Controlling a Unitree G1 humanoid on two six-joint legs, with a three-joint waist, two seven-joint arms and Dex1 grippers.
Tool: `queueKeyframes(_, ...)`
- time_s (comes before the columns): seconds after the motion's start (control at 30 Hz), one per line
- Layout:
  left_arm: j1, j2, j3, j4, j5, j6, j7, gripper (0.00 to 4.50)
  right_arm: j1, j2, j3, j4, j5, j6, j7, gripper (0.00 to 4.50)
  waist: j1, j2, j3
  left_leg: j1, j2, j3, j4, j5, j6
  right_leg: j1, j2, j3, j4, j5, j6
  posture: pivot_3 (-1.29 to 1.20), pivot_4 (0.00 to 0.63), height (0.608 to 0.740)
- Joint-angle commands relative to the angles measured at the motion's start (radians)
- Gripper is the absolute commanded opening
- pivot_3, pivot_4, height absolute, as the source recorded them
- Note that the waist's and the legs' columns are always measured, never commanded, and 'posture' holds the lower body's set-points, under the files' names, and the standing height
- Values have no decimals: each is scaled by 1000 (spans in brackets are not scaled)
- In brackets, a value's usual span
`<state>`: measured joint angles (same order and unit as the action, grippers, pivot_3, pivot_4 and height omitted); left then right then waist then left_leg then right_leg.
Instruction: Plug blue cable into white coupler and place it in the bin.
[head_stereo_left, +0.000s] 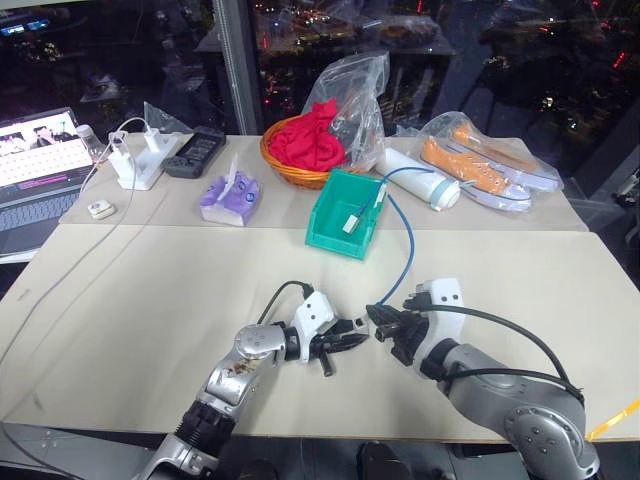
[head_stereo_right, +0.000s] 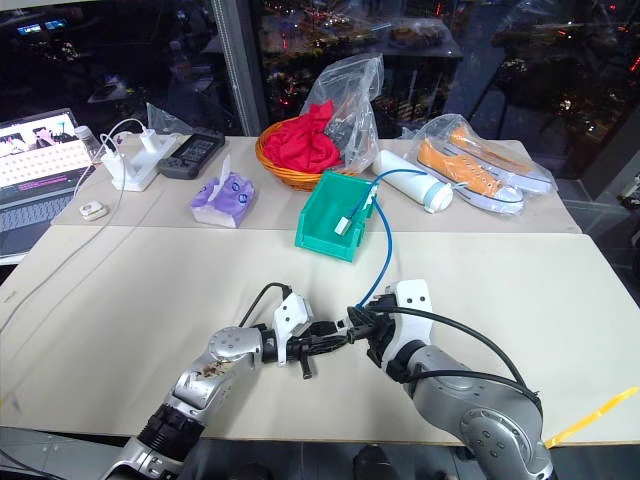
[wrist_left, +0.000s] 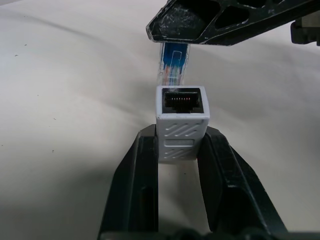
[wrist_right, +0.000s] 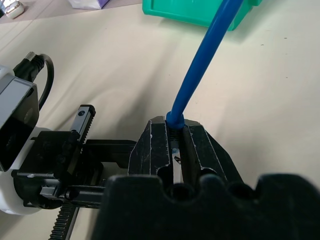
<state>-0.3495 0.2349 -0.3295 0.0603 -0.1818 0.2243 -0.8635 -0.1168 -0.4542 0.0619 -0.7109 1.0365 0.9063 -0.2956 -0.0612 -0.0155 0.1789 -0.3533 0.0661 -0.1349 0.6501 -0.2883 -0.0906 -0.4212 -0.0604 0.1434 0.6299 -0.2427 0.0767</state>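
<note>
We have the blue cable (wrist_right: 200, 70) plug clamped in the right gripper (head_stereo_left: 385, 325), just short of the white coupler (wrist_left: 181, 120), which the left gripper (head_stereo_left: 345, 342) pinches. Cable trails back from the coupler to the bin (head_stereo_left: 325, 225). Step: mating. Next, we judge: line plug with socket, push in.

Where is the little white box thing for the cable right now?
The white coupler is pinched in the left gripper, low over the table's near middle, facing the blue cable plug held by the right gripper.
</note>
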Motion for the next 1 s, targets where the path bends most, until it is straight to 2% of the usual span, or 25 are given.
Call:
queueKeyframes(0.03, -3, -12, -10, 3, 0, 0, -2, 628, -10, 0, -8, -51, 31, 25, 26, 0, 0, 0, 0, 0, 0, 0, 0, 0, 0, 0, 0, 0, 0, 0, 0, 0, 150, 722)
queueKeyframes(0.5, -1, -12, -14, 1, 8, -1, -5, 628, 21, 105, -112, -65, 133, -52, 37, 0, 1, 0, 0, 0, 0, 0, 0, 0, 0, 0, 0, 0, 0, 0, 0, 0, 150, 722)
queueKeyframes(1.0, 3, -9, -8, -6, 16, -3, -7, 628, 31, 54, -62, -41, 115, -7, 42, 0, 1, 1, -1, 0, 0, 0, 0, 0, 0, 0, 0, 0, 0, 0, 0, 0, 150, 722)
